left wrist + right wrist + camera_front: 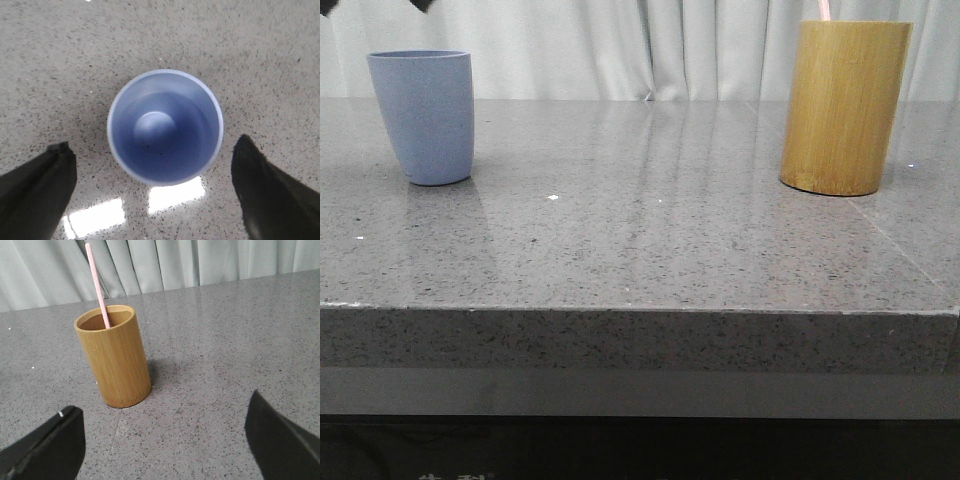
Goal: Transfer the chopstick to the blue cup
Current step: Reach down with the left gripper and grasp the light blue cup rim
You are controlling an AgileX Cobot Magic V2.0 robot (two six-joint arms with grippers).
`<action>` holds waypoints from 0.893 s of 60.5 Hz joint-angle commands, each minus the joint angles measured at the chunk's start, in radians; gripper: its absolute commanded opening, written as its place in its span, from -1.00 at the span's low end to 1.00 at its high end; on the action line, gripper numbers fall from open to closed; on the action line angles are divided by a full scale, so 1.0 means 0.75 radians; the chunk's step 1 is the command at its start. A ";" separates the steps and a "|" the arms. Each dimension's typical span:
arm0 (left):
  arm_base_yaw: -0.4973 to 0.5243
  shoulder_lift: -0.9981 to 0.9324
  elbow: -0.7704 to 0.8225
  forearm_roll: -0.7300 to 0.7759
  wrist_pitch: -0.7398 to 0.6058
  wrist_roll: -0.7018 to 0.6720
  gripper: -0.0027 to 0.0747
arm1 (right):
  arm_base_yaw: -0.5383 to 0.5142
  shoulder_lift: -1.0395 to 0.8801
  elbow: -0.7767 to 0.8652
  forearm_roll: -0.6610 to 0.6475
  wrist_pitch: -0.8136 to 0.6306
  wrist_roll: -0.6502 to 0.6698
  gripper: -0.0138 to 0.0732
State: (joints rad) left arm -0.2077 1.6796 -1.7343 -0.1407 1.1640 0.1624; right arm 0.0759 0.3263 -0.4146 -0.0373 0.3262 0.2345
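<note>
The blue cup [423, 116] stands upright at the far left of the table. In the left wrist view I look straight down into it [165, 127] and it is empty. My left gripper [155, 187] hangs above it, open and empty. A pale pink chopstick [97, 285] leans inside the bamboo cylinder [114, 356]. In the front view only its tip [826, 9] shows above the cylinder [843, 106] at the right. My right gripper [165, 440] is open and empty, short of the cylinder. Only the tips of my left gripper show in the front view, at the top edge.
The grey speckled stone table [640, 250] has its front edge near the camera. Pale curtains [650, 45] hang behind the table. A thin seam [117, 427] runs across the tabletop near the bamboo cylinder.
</note>
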 commanded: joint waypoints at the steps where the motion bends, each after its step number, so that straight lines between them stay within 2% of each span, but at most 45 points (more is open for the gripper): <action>1: -0.013 -0.009 -0.075 0.020 -0.023 -0.007 0.67 | -0.004 0.018 -0.051 0.002 -0.111 -0.011 0.82; 37: -0.013 0.158 -0.084 0.029 -0.063 -0.009 0.63 | -0.004 0.018 -0.051 0.002 -0.111 -0.011 0.82; 42: -0.013 0.161 -0.084 0.029 -0.080 -0.009 0.44 | -0.004 0.018 -0.051 0.002 -0.111 -0.011 0.82; 54: -0.013 0.161 -0.084 0.029 -0.120 -0.009 -0.44 | -0.004 0.018 -0.051 0.002 -0.111 -0.011 0.82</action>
State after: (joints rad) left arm -0.2120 1.8496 -1.7659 -0.1094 1.1213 0.1624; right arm 0.0759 0.3263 -0.4146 -0.0373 0.3262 0.2345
